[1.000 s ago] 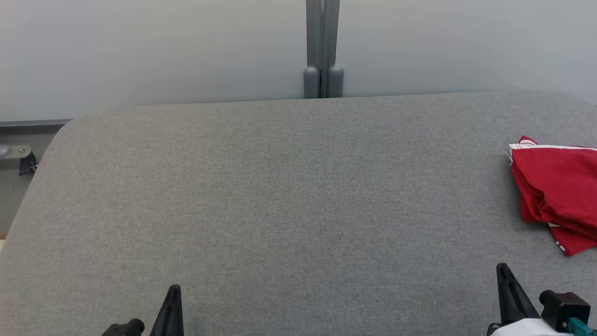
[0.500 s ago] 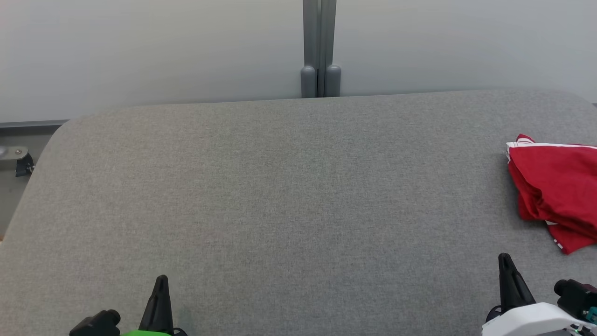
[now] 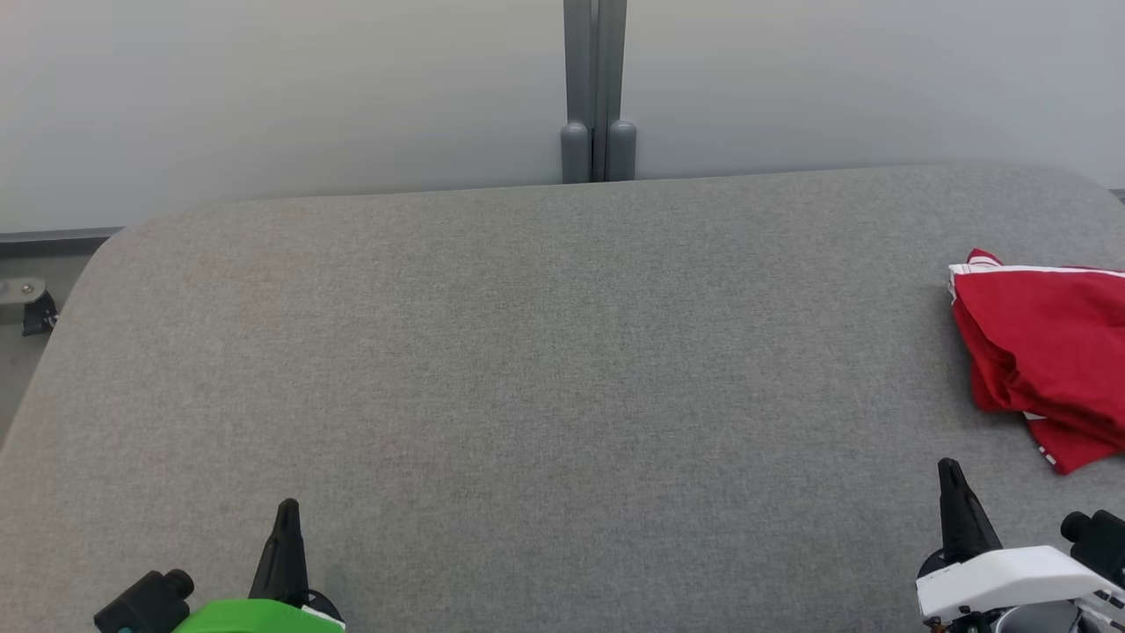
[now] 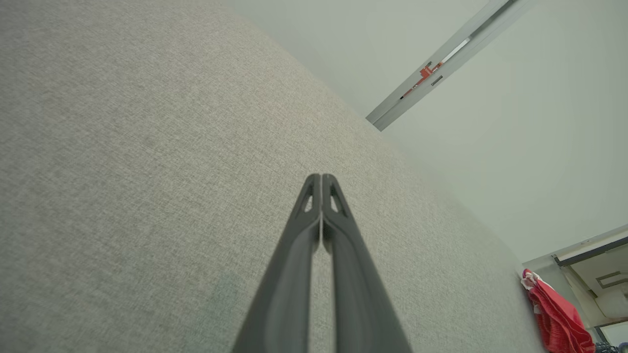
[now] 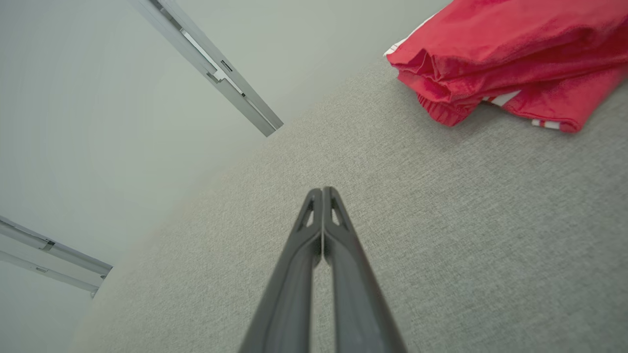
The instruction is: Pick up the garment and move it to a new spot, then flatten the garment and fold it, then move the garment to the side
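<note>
Garment (image 3: 1046,352): red, in loose layers at the right edge of the gray table (image 3: 527,352).
Left gripper (image 3: 286,508): pinched tight, holding nothing.
Right gripper (image 3: 948,468): pinched tight, holding nothing, near the garment.
Progress: the garment looks folded and set aside, so maybe done. I cannot tell for sure.

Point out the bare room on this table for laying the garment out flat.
The grey table is bare from its left edge across the middle, bordered by the post at the back and by the left gripper and right gripper at the near edge. It is crowded only at the right edge, where the red garment lies bunched.
</note>
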Robot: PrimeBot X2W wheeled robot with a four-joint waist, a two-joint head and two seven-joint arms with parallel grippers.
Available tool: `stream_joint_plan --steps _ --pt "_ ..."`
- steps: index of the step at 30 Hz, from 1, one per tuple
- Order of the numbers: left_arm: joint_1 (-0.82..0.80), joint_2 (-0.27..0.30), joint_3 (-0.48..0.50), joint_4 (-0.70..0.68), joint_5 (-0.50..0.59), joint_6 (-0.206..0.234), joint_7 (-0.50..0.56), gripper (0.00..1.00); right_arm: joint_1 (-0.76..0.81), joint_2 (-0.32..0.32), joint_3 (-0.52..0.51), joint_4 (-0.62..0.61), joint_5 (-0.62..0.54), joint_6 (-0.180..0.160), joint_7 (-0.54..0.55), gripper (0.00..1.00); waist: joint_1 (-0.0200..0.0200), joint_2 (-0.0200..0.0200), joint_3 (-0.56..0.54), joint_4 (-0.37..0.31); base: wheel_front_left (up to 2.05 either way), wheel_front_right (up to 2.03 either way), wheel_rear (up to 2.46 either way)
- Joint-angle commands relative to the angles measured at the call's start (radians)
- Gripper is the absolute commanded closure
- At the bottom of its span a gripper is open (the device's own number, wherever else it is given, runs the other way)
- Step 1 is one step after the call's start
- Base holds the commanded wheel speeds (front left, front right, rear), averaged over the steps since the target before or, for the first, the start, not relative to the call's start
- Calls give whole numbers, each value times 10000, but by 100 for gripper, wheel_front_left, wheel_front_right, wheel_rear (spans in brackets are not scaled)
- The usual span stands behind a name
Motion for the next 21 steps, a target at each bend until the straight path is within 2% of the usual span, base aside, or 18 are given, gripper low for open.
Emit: stream_joint_plan --steps 1,21 --pt "-317 88 90 -141 -338 -75 78 100 -296 -70 2 -91 389 -4 90 100 1 0 3 -8 0 0 0" --pt "-748 108 461 -145 -2665 -181 714 100 -749 -82 18 6 3103 -6 724 100 1 0 41 -115 0 0 0"
